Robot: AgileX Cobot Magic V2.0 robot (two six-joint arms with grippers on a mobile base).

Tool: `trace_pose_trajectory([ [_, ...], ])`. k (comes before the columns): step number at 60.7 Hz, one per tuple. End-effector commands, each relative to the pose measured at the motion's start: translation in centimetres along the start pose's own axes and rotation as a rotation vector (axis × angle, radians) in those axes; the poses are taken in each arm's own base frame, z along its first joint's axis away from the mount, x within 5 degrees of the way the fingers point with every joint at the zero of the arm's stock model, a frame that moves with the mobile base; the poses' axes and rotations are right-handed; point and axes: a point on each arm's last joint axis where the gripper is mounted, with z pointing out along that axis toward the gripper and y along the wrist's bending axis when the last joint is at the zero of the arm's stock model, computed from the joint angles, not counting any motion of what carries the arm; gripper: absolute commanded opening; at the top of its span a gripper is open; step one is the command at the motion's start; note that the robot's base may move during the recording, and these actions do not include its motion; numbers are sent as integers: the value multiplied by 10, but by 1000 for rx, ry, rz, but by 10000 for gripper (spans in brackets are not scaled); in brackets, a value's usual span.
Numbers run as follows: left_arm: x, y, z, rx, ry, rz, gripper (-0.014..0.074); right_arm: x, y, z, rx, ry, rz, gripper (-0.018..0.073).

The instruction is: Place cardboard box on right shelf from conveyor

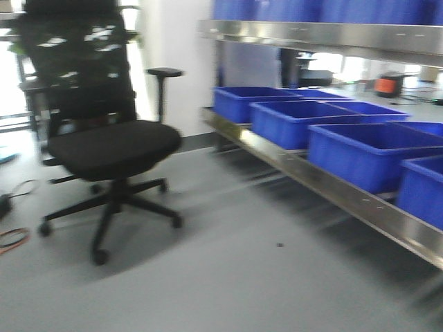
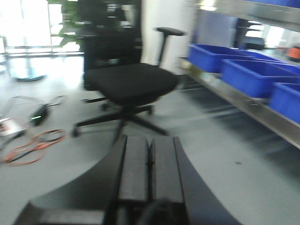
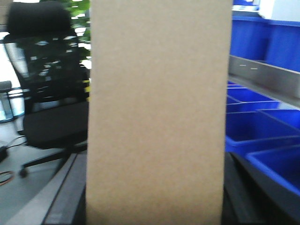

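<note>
The plain tan cardboard box (image 3: 159, 108) fills the middle of the right wrist view, standing tall between the dark fingers (image 3: 65, 192) of my right gripper (image 3: 154, 192), which is shut on its two sides. Beyond the box to the right runs the shiny steel right shelf (image 3: 262, 75). The front view shows that shelf's lower tier lip (image 1: 332, 190) and an upper tier (image 1: 311, 34). My left gripper (image 2: 149, 154) hangs over the grey floor, shut, its pads together with nothing between them. The conveyor is out of view.
Several blue plastic bins (image 1: 297, 121) sit along the lower tier. A black office chair (image 1: 111, 149) stands on the floor at left, with orange and black cables (image 2: 33, 147) lying beside it. All views are motion-blurred.
</note>
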Motion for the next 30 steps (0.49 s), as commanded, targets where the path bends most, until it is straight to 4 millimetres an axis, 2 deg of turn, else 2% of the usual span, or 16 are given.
trace_pose_trajectory([
  [1, -9, 0, -1, -1, -94, -7, -119, -20, 0, -1, 4, -133, -9, 55],
  [30, -9, 0, -1, -1, -94, -7, -119, -20, 0, -1, 4, -133, -9, 55],
])
